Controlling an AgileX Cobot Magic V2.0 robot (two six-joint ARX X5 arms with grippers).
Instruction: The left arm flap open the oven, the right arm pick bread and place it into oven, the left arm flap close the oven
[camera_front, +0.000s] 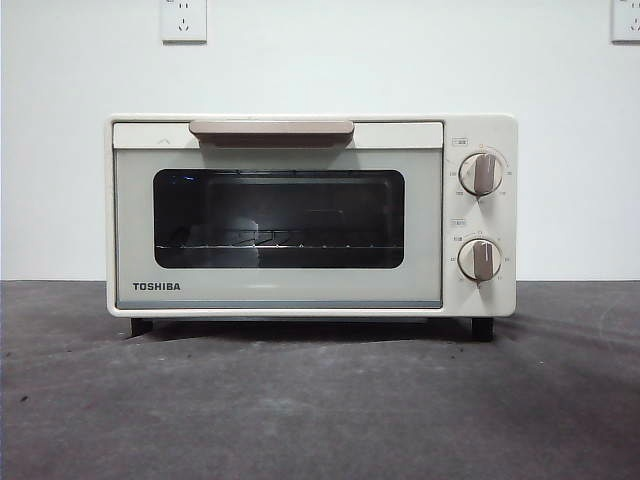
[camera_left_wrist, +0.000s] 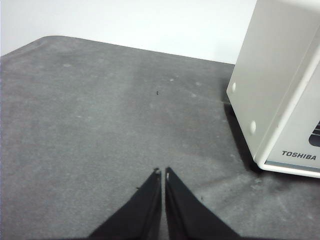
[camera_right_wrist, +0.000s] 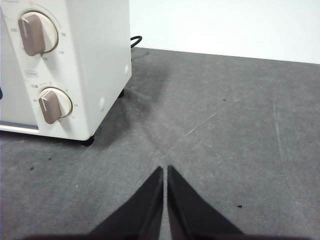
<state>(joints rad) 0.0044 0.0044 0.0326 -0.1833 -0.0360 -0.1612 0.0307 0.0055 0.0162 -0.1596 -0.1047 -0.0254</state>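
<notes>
Left gripper (camera_left_wrist: 163, 172) is pinched closed with nothing in it, hanging over the grey mat (camera_left_wrist: 100, 125) off the oven's (camera_front: 310, 215) left side. Oven sits mid-table, door up, handle (camera_front: 271, 129) on top. Right gripper (camera_right_wrist: 165, 170) closed too, off its knob (camera_right_wrist: 50, 106) side
</notes>
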